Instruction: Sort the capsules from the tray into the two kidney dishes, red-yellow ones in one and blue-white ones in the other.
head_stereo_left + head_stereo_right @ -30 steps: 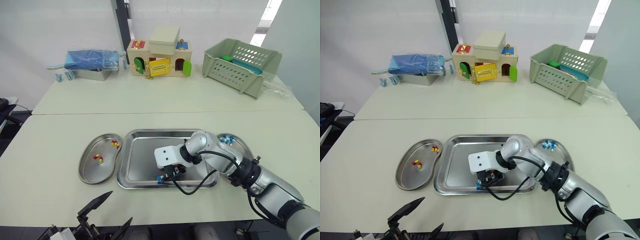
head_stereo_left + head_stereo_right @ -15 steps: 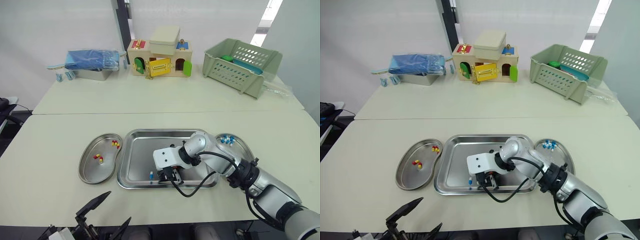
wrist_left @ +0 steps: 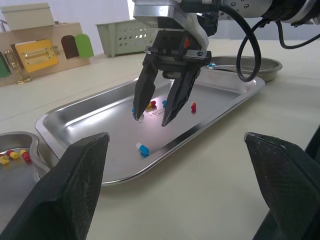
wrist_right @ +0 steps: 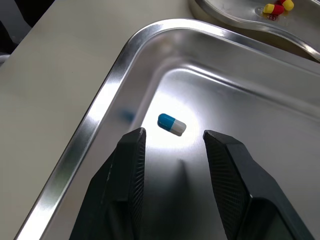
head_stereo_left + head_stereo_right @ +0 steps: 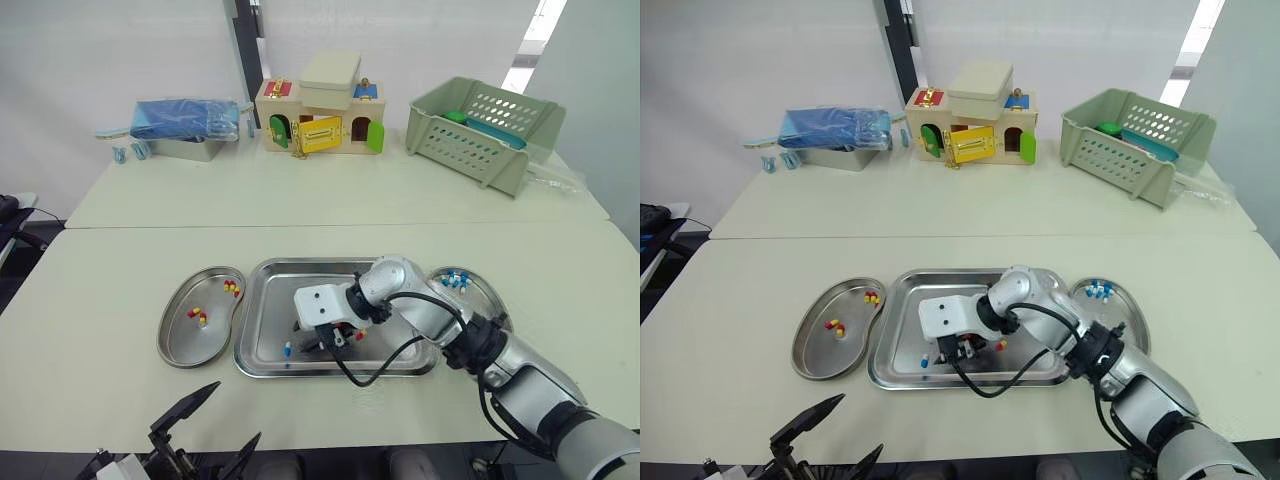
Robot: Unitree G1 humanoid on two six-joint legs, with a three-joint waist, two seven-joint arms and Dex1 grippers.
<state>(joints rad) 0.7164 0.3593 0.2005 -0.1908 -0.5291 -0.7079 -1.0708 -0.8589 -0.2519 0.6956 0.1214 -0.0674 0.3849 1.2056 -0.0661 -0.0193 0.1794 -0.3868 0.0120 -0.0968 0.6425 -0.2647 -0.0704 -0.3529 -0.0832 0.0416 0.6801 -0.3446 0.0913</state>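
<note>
A steel tray lies between two kidney dishes. The left dish holds red-yellow capsules; the right dish holds blue-white capsules. My right gripper hangs open over the tray's front left part, nothing between its fingers. One blue-white capsule lies on the tray floor just beyond the fingertips, near the front rim. A red-yellow capsule and a few more lie behind the gripper. My left gripper is open, low at the table's front edge.
On the far table stand a blue-covered steel box, a wooden toy house and a green slotted basket. The right arm's cable loops over the tray's front rim.
My right gripper has moved left across the tray's front part. The blue-white capsule has slid left along the front rim, ahead of the fingers.
</note>
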